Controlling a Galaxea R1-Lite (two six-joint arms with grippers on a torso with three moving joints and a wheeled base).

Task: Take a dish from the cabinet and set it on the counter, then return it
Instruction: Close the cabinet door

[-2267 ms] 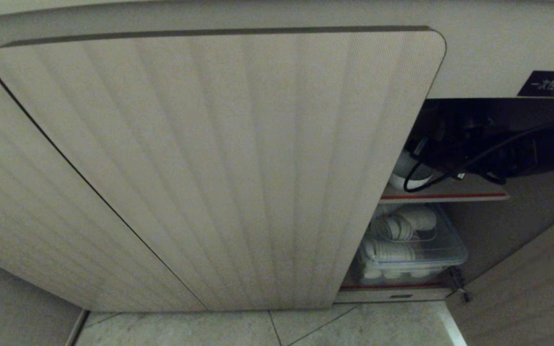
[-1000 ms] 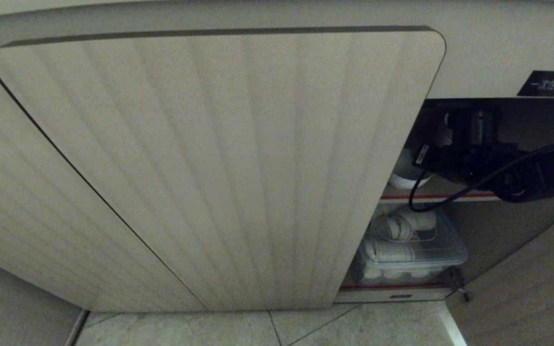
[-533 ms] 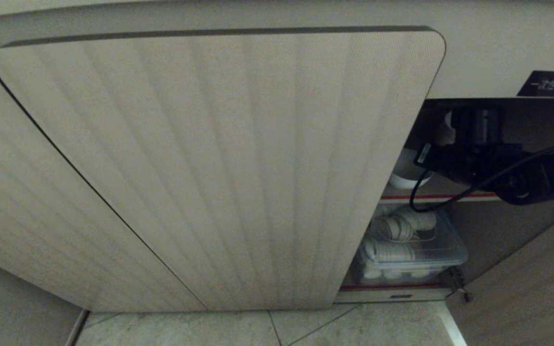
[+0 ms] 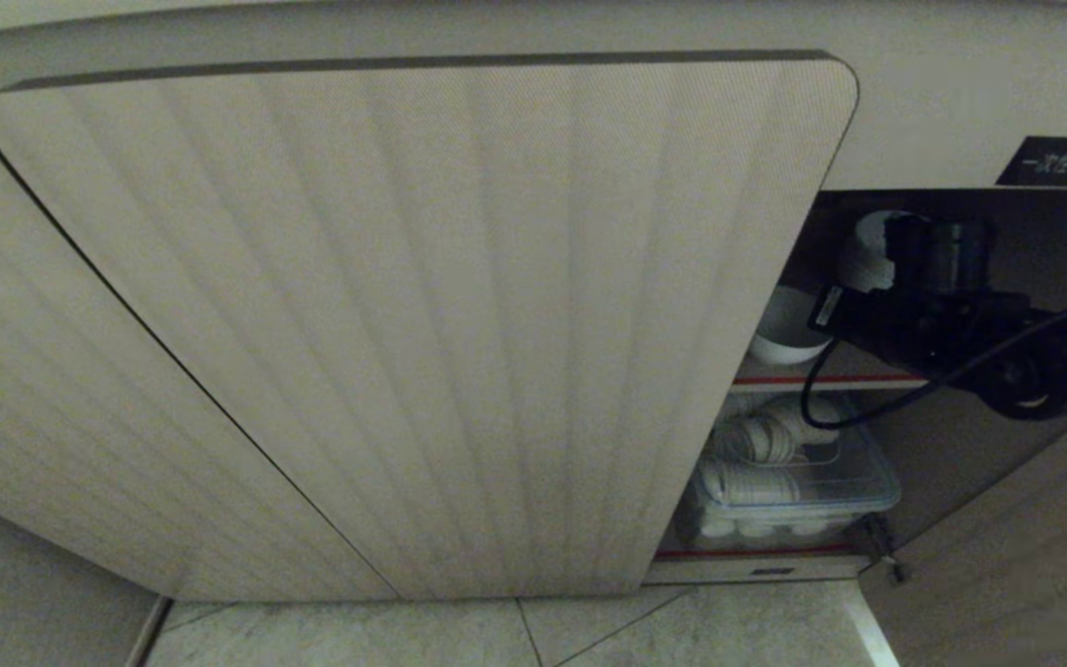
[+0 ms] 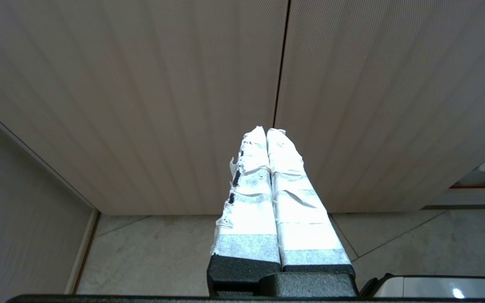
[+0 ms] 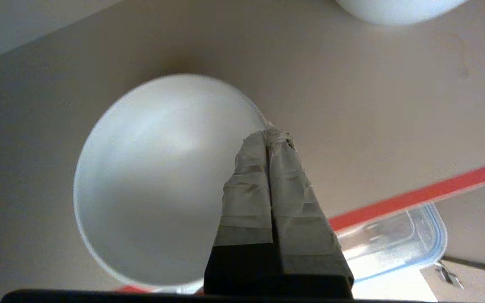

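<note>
bowl [image 6: 162,181] looks hard, smooth and easy to break; right gripper [image 6: 273,136] is pinched tight on its thin rim above the cabinet shelf [image 6: 394,105].

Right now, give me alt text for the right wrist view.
The right hand, fingers shut on the rim of the white dish, holds it on the cabinet shelf; a clear plastic container sits below.

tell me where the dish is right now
The dish is in the right gripper, pinched by its rim inside the cabinet, on the red-edged shelf.
</note>
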